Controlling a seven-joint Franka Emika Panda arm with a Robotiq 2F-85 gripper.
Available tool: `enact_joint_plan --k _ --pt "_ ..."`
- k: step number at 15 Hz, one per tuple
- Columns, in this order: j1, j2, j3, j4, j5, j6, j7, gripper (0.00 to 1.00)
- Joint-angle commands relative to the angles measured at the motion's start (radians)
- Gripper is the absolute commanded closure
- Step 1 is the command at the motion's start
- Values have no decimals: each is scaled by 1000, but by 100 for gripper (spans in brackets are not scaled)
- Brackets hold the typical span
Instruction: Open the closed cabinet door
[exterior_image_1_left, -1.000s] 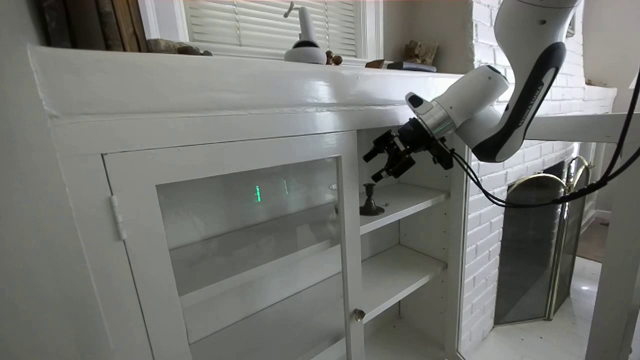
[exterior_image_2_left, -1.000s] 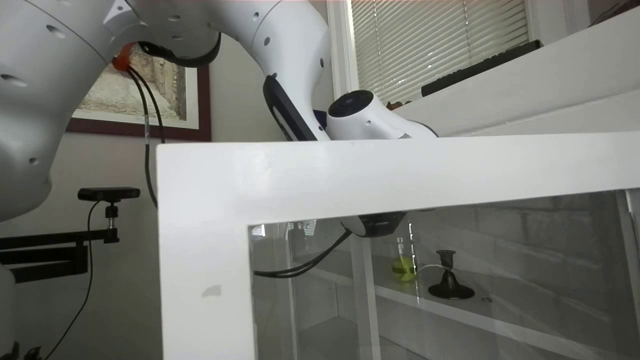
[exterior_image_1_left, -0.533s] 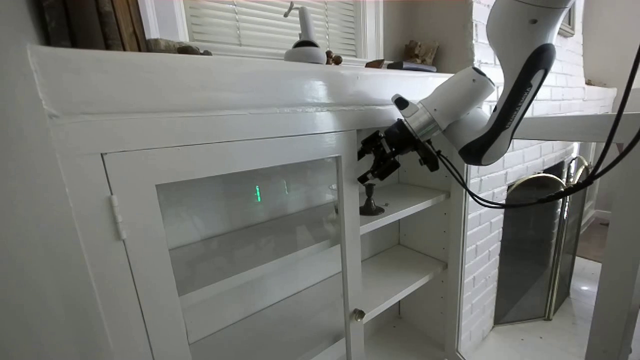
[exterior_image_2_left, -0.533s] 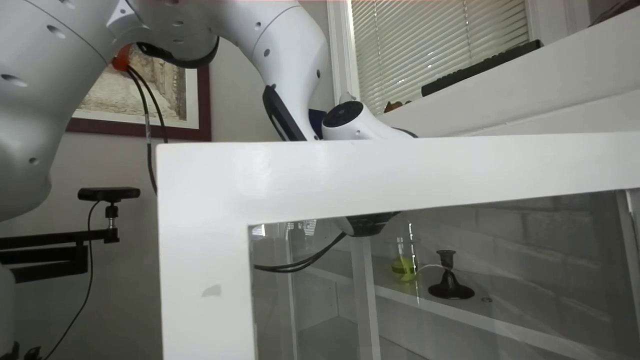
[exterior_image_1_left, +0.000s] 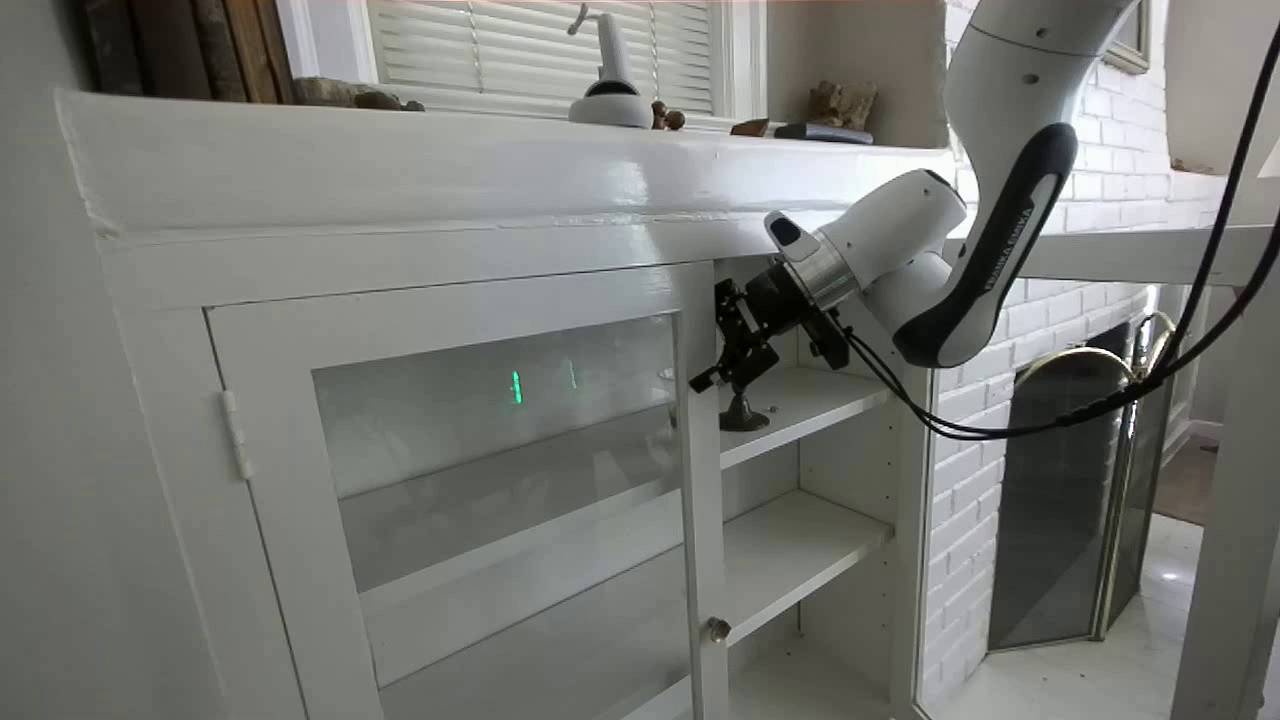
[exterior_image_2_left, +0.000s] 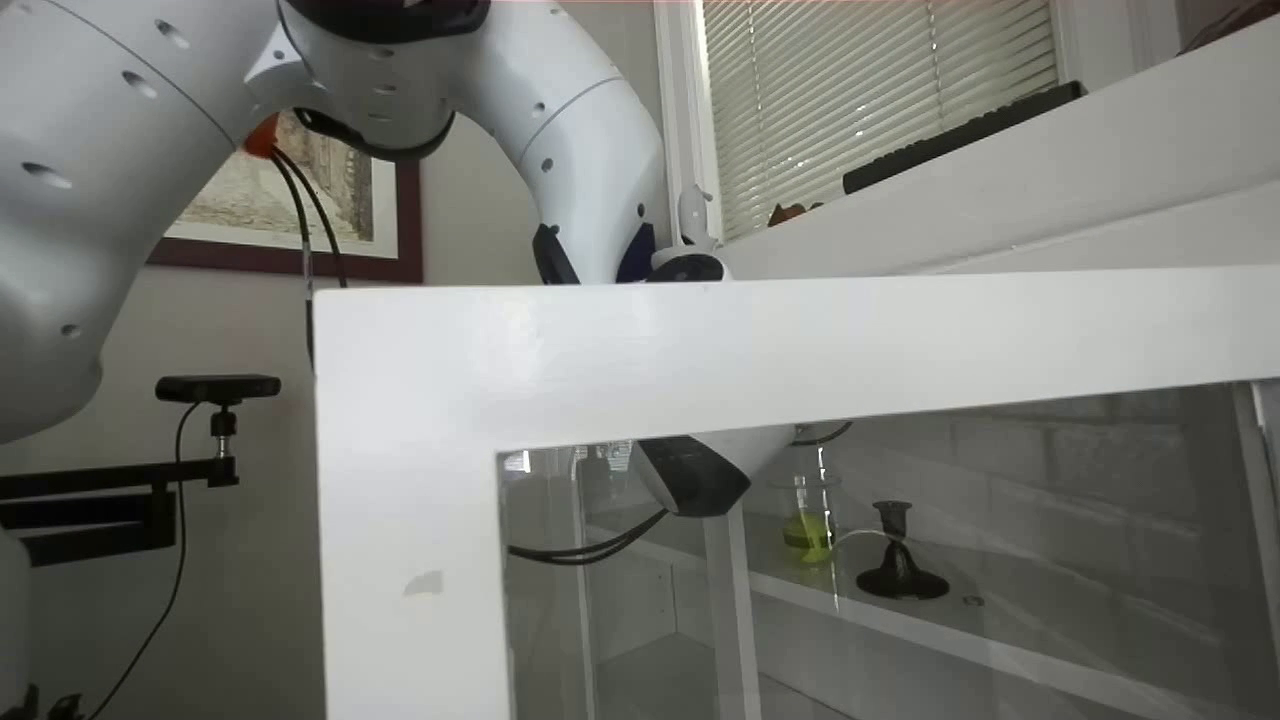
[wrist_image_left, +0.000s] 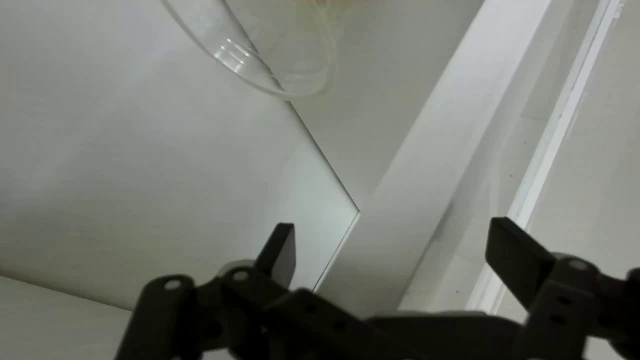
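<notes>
Glass-paned cabinet door (exterior_image_1_left: 450, 318) is seen closed; tool (wrist_image_left: 395, 252) is spread wide near its free edge, knob (exterior_image_1_left: 718, 630) set well below

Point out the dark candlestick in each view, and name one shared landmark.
In an exterior view: the dark candlestick is just right of centre, on the upper shelf, its top hidden.
In an exterior view: the dark candlestick is right of centre, lower half.
Wrist view: not discernible.
Shared landmark: the window blinds, high in both exterior views.
</notes>
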Motion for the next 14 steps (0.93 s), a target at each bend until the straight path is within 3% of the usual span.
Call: enact_joint_plan --k 1,11,13,14 --pt "-7 70 11 57 -68 99 -30 0" --pt "20 126 -19 148 -277 263 24 0" --pt "-49 122 80 143 -348 222 35 0" --pt "-58 120 92 140 -359 220 36 0"
